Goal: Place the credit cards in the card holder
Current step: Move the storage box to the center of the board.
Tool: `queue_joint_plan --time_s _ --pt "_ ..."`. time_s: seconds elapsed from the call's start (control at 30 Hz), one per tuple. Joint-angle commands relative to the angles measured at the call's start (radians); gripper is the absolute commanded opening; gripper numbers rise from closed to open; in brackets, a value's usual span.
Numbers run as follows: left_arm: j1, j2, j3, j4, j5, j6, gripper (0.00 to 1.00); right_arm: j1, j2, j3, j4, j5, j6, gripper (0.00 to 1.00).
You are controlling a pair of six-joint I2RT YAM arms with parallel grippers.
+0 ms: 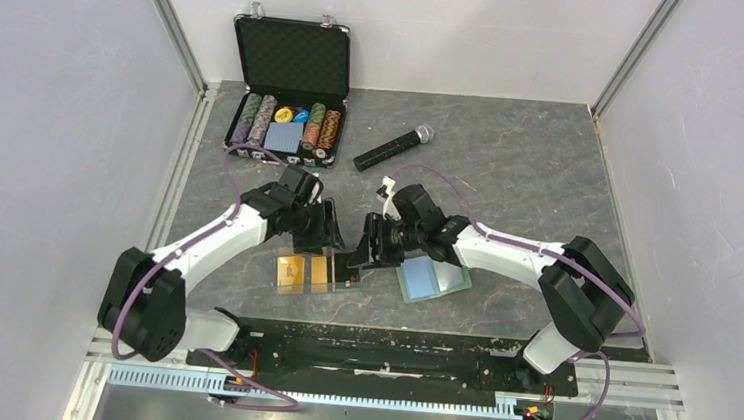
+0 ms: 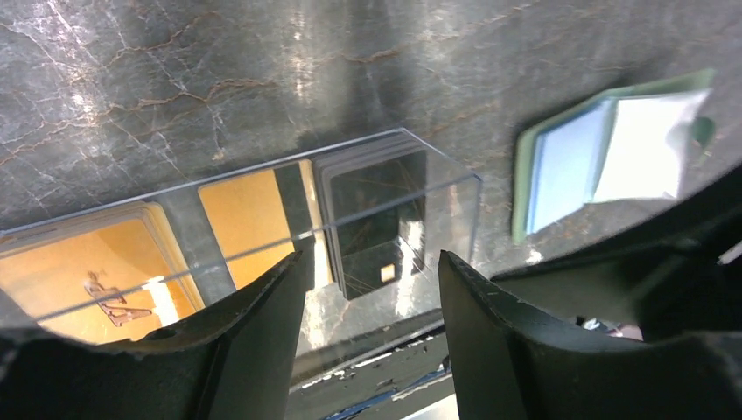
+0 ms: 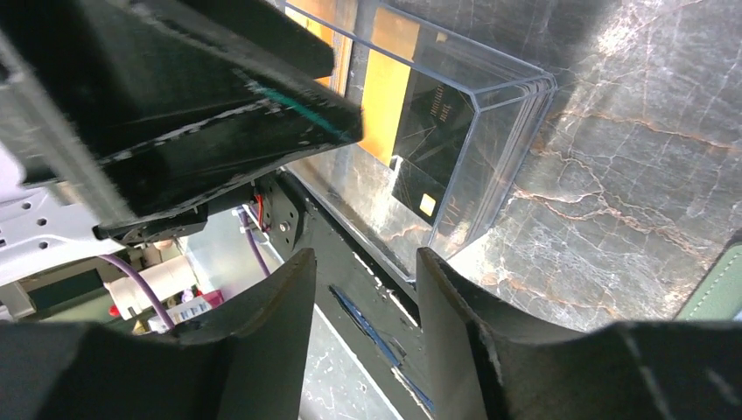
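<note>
Credit cards (image 2: 376,206) in clear tray (image 2: 457,219), print unreadable; left gripper (image 2: 372,258) and right gripper (image 3: 363,255), jaws spread

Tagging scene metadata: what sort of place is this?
Probably a lab robot cell: plain white wall panels on three sides, left arm and right arm on a black base rail, staged props like the poker chip case.

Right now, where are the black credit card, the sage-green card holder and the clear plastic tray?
Black credit card (image 2: 376,219), left wrist view: its face.
Sage-green card holder (image 2: 567,166), left wrist view: blue inside.
Clear plastic tray (image 2: 455,206), left wrist view: end wall.
</note>
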Motion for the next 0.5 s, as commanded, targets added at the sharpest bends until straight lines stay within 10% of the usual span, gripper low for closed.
queue_joint_plan --time_s 0.0,0.47 --pt "0.001 -0.117 -0.002 0.026 0.057 -0.002 0.63 0.000 -0.048 -0.001 -0.018 0.040 -0.034 0.53" --pt "-0.019 -0.146 -0.227 0.133 0.101 -0.089 0.56 0.000 -0.023 -0.047 0.025 0.005 -0.032 0.57"
